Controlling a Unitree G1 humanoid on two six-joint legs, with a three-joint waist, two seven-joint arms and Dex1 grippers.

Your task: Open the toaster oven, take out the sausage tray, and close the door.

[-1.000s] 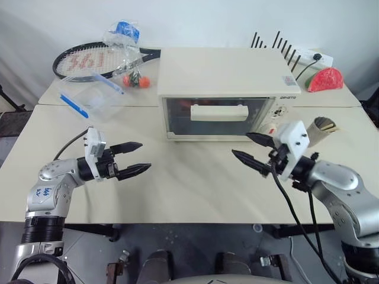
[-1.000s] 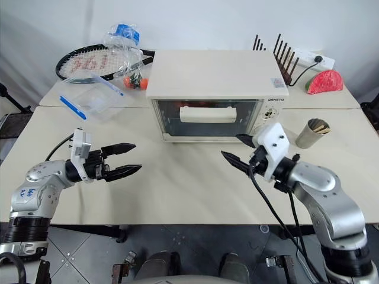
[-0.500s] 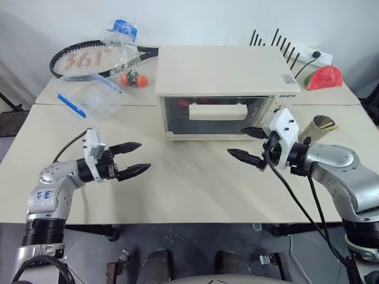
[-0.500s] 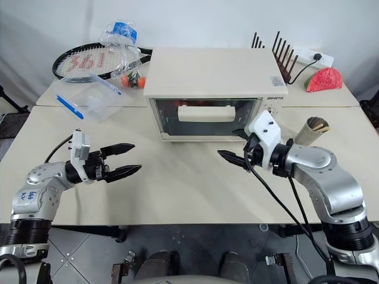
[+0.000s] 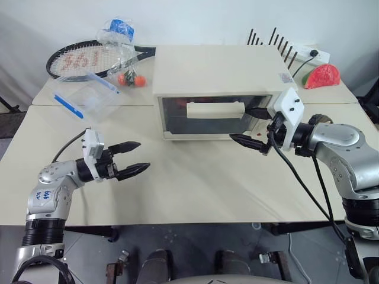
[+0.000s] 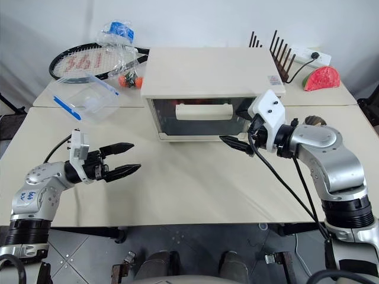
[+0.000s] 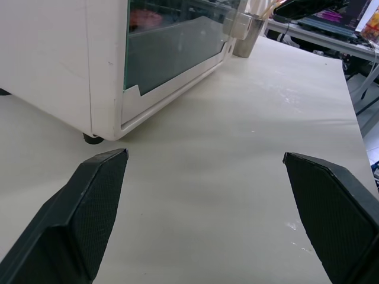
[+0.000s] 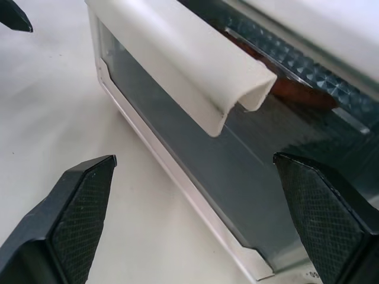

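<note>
The toaster oven (image 5: 218, 89), a boxy cream-white appliance with a smooth flat top, is sitting toward the back of the matte cream table (image 5: 195, 189), roughly centred between its side edges. Its door (image 5: 214, 115), a dark glass pane framed in cream-white, is standing upright and shut, carrying a wide cream-white bar handle (image 5: 215, 110) with a hollow, channel-shaped end. Behind the glass, in the right wrist view, the sausage tray (image 8: 296, 74) is showing as a strip of shiny metal embossed with a diamond pattern, with something reddish-brown lying under its edge.

The right gripper (image 5: 253, 126) is hovering just in front of the door's right end, its two black tapered fingers spread wide and touching nothing; their inner pads (image 8: 80, 204) are cross-hatched. The left gripper (image 5: 132, 158) is hanging over the bare table just off to the left of the oven, near the front left corner, its pointed black fingers likewise parted and empty.

Near the back left corner a black-framed racket (image 5: 95, 59) with red lettering on its strings is lying flat, with a crinkled clear bag (image 5: 118, 32) holding something blue on top of it. A clear plastic box (image 5: 86, 97) with a blue strip is lying just in front. At the back right corner a red watermelon-slice shape (image 5: 323, 77) is resting beside a white power strip (image 5: 310, 54).
</note>
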